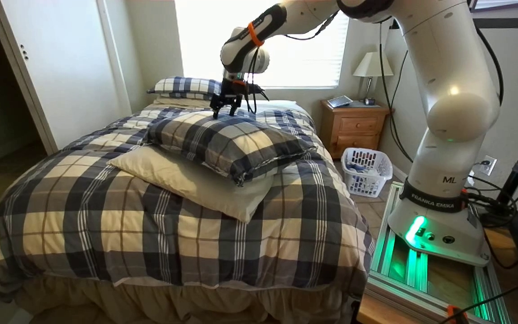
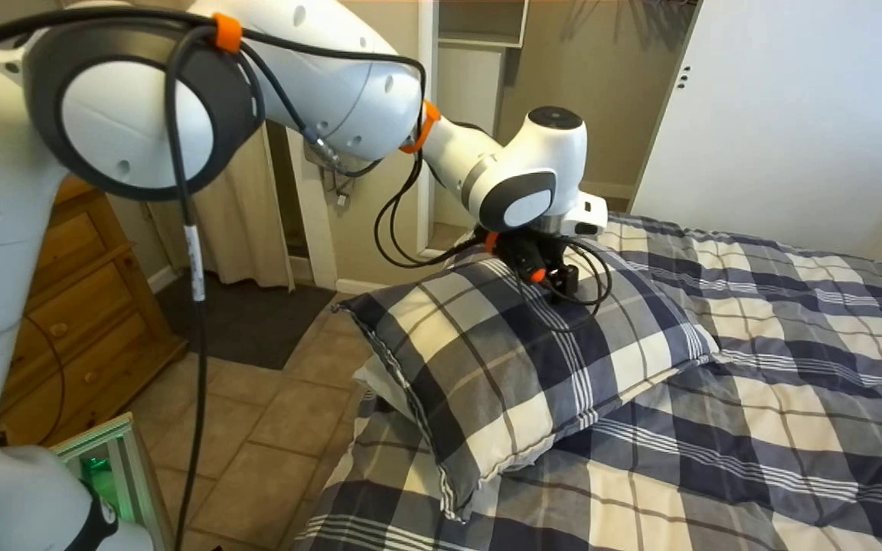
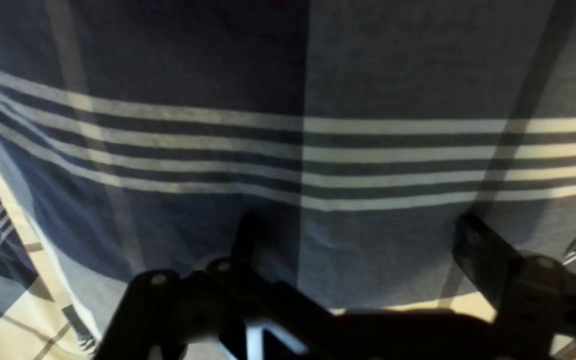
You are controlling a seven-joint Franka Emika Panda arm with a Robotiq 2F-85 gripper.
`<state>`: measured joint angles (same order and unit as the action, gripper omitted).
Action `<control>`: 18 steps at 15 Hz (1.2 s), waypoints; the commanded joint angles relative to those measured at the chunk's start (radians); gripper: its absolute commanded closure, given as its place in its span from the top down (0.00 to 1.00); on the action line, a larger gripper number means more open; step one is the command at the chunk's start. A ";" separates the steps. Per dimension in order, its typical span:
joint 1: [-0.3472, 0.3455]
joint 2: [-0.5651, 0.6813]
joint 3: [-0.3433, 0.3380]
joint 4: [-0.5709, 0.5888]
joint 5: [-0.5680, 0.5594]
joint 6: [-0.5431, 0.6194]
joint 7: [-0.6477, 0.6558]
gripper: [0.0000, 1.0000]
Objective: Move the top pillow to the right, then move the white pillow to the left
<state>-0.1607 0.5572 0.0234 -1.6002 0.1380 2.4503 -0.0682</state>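
"Wrist view: how does the Robotiq gripper (image 3: 359, 227) stand?"
"Its fingers (image 3: 478, 250) are spread wide, holding nothing; the navy-and-grey plaid pillow (image 3: 393, 160) fills most of the frame behind them."
"And in an exterior view?"
"That pillow lies mid-frame atop the off-white pillow (image 1: 187, 177) on the plaid bedspread (image 1: 119, 225), the gripper at its upper edge. Whether the fingers touch the fabric cannot be told."

Beyond the gripper (image 1: 224, 114), in an exterior view, the window (image 1: 304, 58) glares flat white; well apart from the gripper, a green light (image 1: 416, 228) glows on the robot base (image 1: 459, 229). The wrist view is dim, the fingers (image 3: 483, 255) blurred, the top pillow (image 3: 358, 165) beneath them shaded and the bedspread (image 3: 8, 330) to their side brighter.
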 commanded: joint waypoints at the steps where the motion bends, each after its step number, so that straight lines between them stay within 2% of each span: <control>1: -0.040 0.102 0.044 0.130 0.085 -0.115 -0.073 1.00; 5: -0.045 0.184 0.035 0.227 0.095 -0.191 -0.069 1.00; 6: -0.045 0.199 0.033 0.251 0.091 -0.207 -0.068 0.88; 7: -0.046 0.213 0.033 0.269 0.091 -0.216 -0.064 0.72; 17: -0.028 0.261 0.022 0.372 0.070 -0.307 -0.044 0.03; 18: -0.025 0.261 0.018 0.373 0.068 -0.314 -0.036 0.01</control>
<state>-0.1895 0.7759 0.0494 -1.2834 0.1985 2.1659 -0.1135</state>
